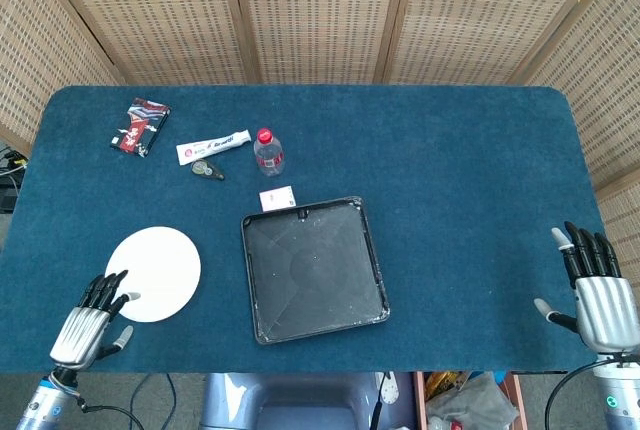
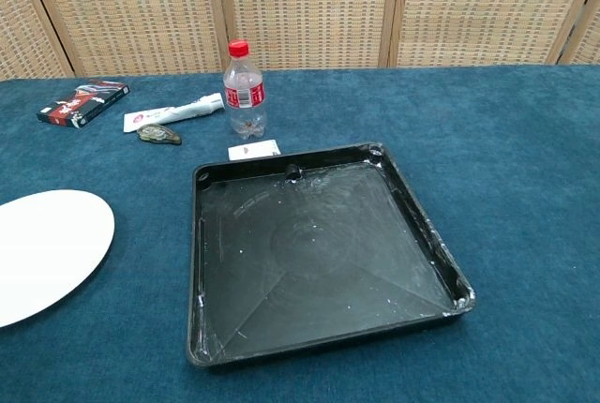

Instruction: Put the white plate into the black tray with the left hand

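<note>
Both views were evenly and brightly lit, apparently from overhead, and only faint, soft shadows were cast on the blue table cloth [image 1: 450, 180]. Dull reflections were seen on the scuffed floor of the black tray [image 2: 319, 253], and the white plate [image 1: 153, 274] was rendered almost featureless by brightness. Focus was held sharp throughout; no motion blur was noted. Slight bending of straight lines was seen at the edges of the head view.

Open blue cloth between the white plate [image 1: 153, 274] and the black tray [image 1: 313, 269] — nothing standing in that lane, with the bottle [image 1: 268, 151], small card [image 1: 276, 196], tube [image 1: 213, 146] and dark packet [image 1: 140, 126] grouped farther back, well behind it.
</note>
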Robot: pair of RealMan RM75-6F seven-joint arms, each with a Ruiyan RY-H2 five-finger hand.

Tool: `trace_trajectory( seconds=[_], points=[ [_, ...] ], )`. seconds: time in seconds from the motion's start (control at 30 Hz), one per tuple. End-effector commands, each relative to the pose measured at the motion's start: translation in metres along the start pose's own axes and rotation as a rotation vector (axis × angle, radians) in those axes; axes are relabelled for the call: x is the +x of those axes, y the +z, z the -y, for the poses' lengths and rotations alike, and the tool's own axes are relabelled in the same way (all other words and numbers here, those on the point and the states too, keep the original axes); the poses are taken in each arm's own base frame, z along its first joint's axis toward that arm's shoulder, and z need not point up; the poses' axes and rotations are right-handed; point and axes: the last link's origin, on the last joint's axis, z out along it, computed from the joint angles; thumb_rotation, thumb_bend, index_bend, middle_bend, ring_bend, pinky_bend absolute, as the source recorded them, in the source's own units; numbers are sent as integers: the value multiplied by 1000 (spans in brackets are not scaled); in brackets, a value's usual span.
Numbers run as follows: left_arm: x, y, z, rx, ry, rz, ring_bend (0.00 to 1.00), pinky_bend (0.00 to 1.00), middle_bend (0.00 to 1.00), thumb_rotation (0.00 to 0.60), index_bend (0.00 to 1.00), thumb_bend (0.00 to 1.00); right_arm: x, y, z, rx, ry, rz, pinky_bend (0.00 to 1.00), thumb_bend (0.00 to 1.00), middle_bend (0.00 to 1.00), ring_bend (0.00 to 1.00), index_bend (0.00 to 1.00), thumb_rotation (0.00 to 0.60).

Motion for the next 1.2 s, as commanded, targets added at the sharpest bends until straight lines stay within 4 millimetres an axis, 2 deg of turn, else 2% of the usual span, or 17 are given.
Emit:
trace_trajectory(
  seconds=[0.03, 0.37, 0.87, 0.97, 1.2],
  points=[
    [-9, 2, -3, 7, -15, 4, 0, 0, 0, 600, 274, 382, 0, 0, 0, 2, 1, 0, 0, 0, 0, 0, 0, 600],
    [-22, 10, -8, 6, -9, -5, 0, 0, 0, 600, 273, 381, 2, 0, -2, 0, 20, -2, 0, 0, 0, 0, 0, 600],
    [-15, 31, -7, 7, -40, -30, 0, 0, 0, 600, 312, 381, 2, 1, -2, 4, 36, 7, 0, 0, 0, 0, 0, 600],
    [-12, 34, -8, 0, -56, -38, 0, 0, 0, 600, 357, 406, 2, 1, -1, 5, 42, 5, 0, 0, 0, 0, 0, 600],
    [-6, 36, -11, -6, -88, -66, 0, 0, 0, 600, 570, 495, 1, 1, -1, 8, 55, 12, 0, 0, 0, 0, 0, 600]
  ],
)
